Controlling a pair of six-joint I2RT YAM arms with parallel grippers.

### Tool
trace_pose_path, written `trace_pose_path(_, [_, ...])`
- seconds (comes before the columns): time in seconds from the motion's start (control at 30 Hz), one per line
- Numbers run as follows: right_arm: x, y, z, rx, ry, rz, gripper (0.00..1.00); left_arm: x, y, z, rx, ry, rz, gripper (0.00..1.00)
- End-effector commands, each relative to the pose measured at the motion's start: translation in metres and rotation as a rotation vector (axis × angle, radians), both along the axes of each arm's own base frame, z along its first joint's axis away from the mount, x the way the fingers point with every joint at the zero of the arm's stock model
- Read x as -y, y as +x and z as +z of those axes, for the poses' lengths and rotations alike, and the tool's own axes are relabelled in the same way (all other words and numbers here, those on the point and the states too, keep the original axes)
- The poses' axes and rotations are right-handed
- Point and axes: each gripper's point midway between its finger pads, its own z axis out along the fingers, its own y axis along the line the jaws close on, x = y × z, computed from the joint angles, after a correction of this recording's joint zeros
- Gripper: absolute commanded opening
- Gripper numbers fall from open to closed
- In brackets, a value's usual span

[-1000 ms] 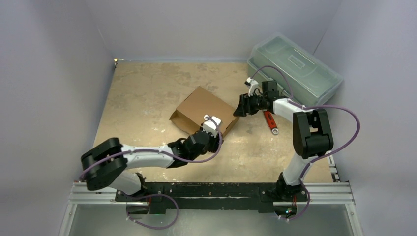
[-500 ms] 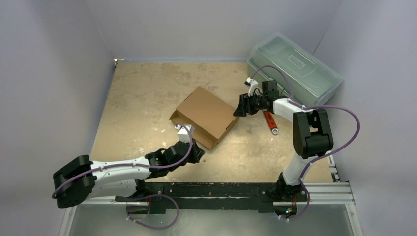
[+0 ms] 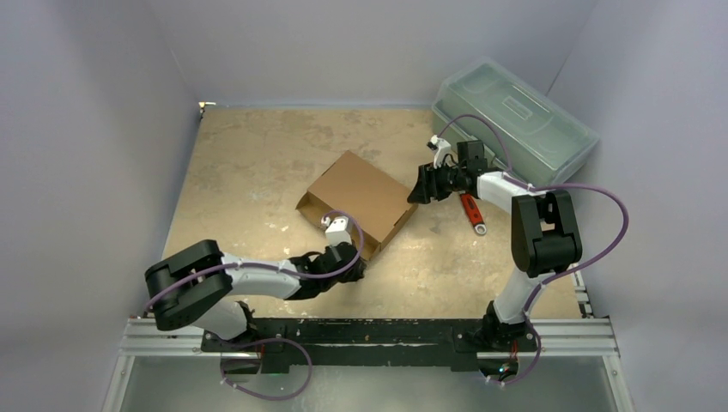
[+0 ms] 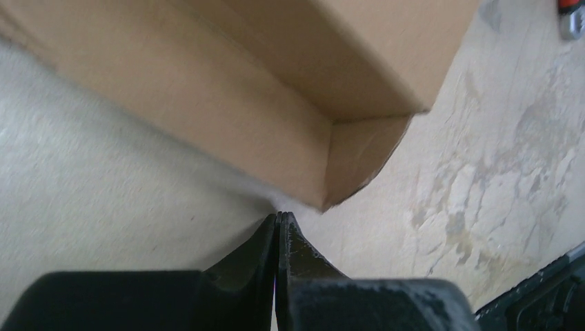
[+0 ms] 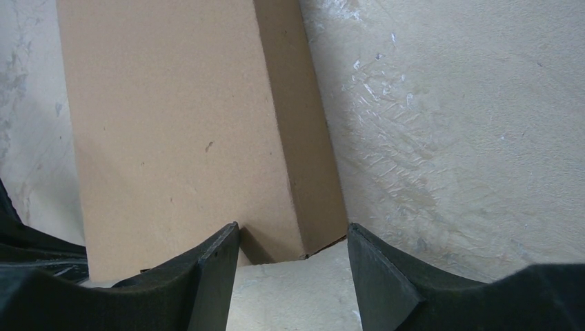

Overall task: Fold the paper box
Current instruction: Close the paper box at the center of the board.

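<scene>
The paper box (image 3: 356,200) lies partly open on the table as a shallow brown cardboard mailer. My left gripper (image 3: 354,261) is low at the box's near corner, shut with nothing between its fingers. In the left wrist view its tips (image 4: 279,216) are pressed together just short of the box's bottom corner (image 4: 325,201). My right gripper (image 3: 420,190) is open at the box's right corner. In the right wrist view the box (image 5: 179,131) fills the upper left; the gripper (image 5: 293,236) straddles its corner without pinching it.
A translucent grey-green toolbox (image 3: 515,116) stands at the back right. A red-handled tool (image 3: 470,211) lies on the table beside the right arm. Grey walls close in the left, back and right sides.
The left gripper left the box's near edge and shut. It drew back to the left, then came right again to the near corner. The right arm has not moved.
</scene>
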Motion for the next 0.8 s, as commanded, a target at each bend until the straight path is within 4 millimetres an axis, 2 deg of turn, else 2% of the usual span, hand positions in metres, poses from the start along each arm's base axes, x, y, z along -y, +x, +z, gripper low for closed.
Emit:
trace_pose_path(0.0, [0.005, -0.011, -0.021, -0.062, -0.057, 0.010, 0.61, 0.027, 0.046, 0.041, 0.139, -0.037, 0.055, 0.00])
trace_pose_path(0.1, [0.004, -0.013, -0.021, -0.068, -0.054, 0.015, 0.61, 0.039, 0.075, 0.052, 0.167, -0.021, 0.057, 0.00])
trace_pose_path(0.2, [0.004, -0.014, -0.022, -0.069, -0.055, 0.017, 0.61, 0.055, 0.102, 0.075, 0.197, -0.056, 0.051, 0.00])
trace_pose_path(0.33, [0.004, -0.014, -0.023, -0.071, -0.060, 0.016, 0.60, 0.073, 0.116, 0.099, 0.226, -0.087, 0.017, 0.00])
trace_pose_path(0.47, [0.006, -0.013, -0.023, -0.065, -0.066, 0.013, 0.60, 0.077, 0.111, 0.101, 0.214, -0.070, -0.041, 0.00])
trace_pose_path(0.6, [0.007, -0.012, -0.024, -0.062, -0.075, 0.011, 0.61, 0.064, 0.088, 0.092, 0.214, -0.008, -0.164, 0.02])
trace_pose_path(0.67, [0.007, -0.012, -0.025, -0.064, -0.076, 0.012, 0.61, 0.049, 0.076, 0.086, 0.223, 0.039, -0.209, 0.09])
trace_pose_path(0.77, [0.007, -0.012, -0.026, -0.065, -0.078, 0.013, 0.61, 0.013, 0.066, 0.075, 0.225, 0.108, -0.182, 0.22])
